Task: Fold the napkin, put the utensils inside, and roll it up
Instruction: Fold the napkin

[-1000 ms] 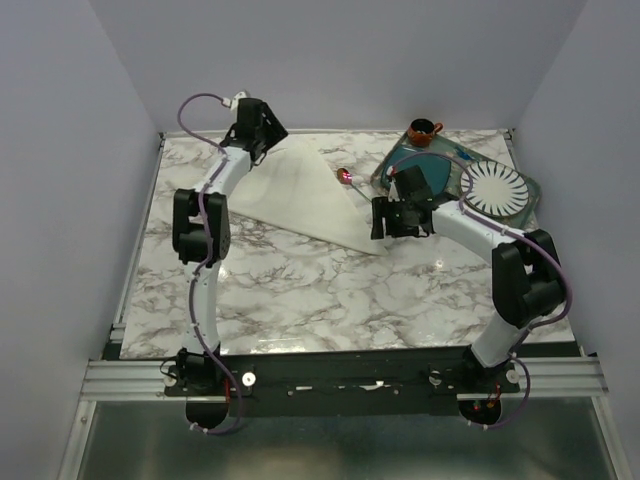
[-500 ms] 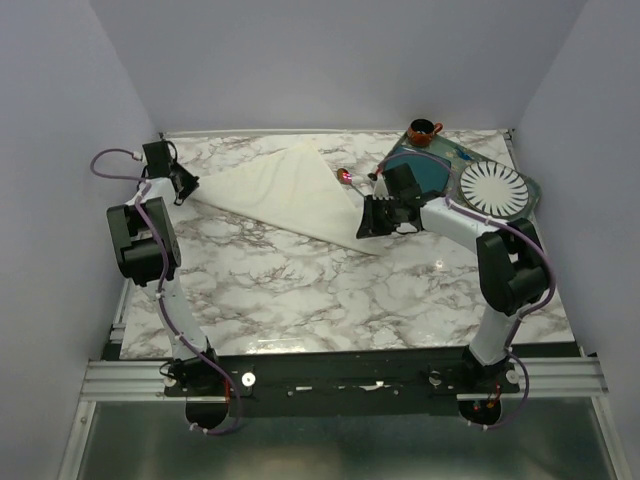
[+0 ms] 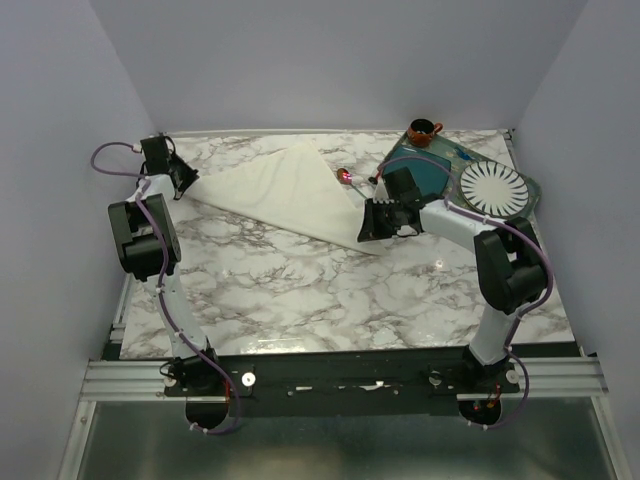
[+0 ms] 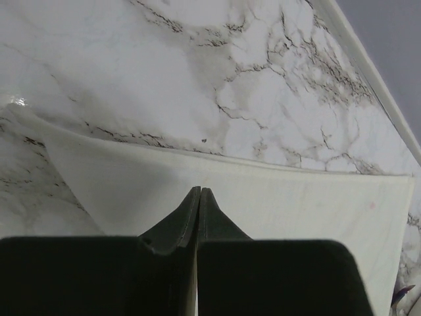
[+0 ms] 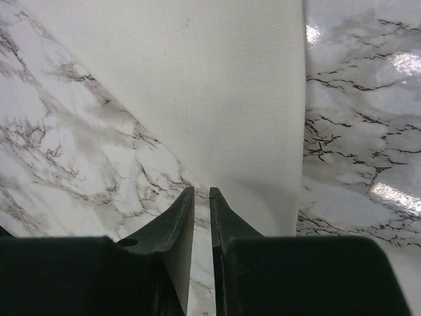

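The cream napkin (image 3: 290, 190) lies folded into a triangle on the marble table, its long edge running from the far left to the middle right. My left gripper (image 3: 186, 183) sits at the napkin's left corner. In the left wrist view its jaws (image 4: 198, 191) are pressed together over the cloth (image 4: 276, 197). My right gripper (image 3: 362, 228) sits at the napkin's near right corner. Its jaws (image 5: 202, 191) are closed to a narrow slit at the cloth's edge (image 5: 217, 99). The spoon (image 3: 346, 177), with its pink bowl, lies just beyond the napkin's right side.
A teal plate (image 3: 432, 168) and a white ribbed plate (image 3: 494, 188) rest on a dark tray at the back right, right behind my right arm. A small brown cup (image 3: 423, 130) stands at the back edge. Walls close in the table on three sides.
My left arm swung from the napkin's far tip out to its left corner. Both grippers went from open to closed. The right gripper edged slightly left.
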You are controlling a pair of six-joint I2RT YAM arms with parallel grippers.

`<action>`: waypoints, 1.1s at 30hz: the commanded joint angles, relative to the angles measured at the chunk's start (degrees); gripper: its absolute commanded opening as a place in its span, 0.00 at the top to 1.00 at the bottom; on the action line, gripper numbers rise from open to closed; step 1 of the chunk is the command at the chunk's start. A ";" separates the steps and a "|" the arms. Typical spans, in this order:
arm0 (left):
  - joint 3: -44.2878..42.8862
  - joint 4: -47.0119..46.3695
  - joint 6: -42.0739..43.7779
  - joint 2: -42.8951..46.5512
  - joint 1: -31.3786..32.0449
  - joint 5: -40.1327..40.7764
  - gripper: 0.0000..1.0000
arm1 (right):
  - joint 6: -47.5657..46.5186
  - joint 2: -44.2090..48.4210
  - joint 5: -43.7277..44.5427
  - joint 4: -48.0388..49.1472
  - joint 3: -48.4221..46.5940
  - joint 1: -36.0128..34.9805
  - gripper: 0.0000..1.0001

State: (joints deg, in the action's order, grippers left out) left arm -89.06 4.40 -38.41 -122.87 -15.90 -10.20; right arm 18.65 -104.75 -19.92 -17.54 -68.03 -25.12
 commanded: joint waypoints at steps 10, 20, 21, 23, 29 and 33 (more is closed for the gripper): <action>-8.76 13.26 3.43 -4.57 -1.85 20.56 0.94 | 0.68 1.48 6.30 0.40 6.58 2.10 0.77; -14.49 19.52 4.05 -3.54 -2.29 20.31 0.92 | 0.15 7.36 6.75 -1.53 8.63 2.10 0.77; -12.39 18.28 3.61 -2.47 -1.86 18.65 0.92 | 0.50 7.28 6.22 -2.14 6.18 2.01 0.77; -10.01 13.82 1.95 0.51 -1.59 16.54 0.90 | 0.85 5.62 4.03 -2.15 4.14 2.10 0.76; -8.07 9.49 -1.48 0.96 -0.54 12.40 0.90 | 0.77 1.92 3.22 -3.11 0.18 2.10 0.73; -6.13 7.99 -3.77 0.00 -0.27 12.04 0.88 | 1.21 2.36 3.75 -2.85 2.90 2.10 0.73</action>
State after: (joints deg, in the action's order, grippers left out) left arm -97.47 16.25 -38.63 -123.85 -16.73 4.36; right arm 19.51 -101.38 -15.79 -19.33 -67.33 -23.14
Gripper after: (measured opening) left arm 0.100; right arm 0.270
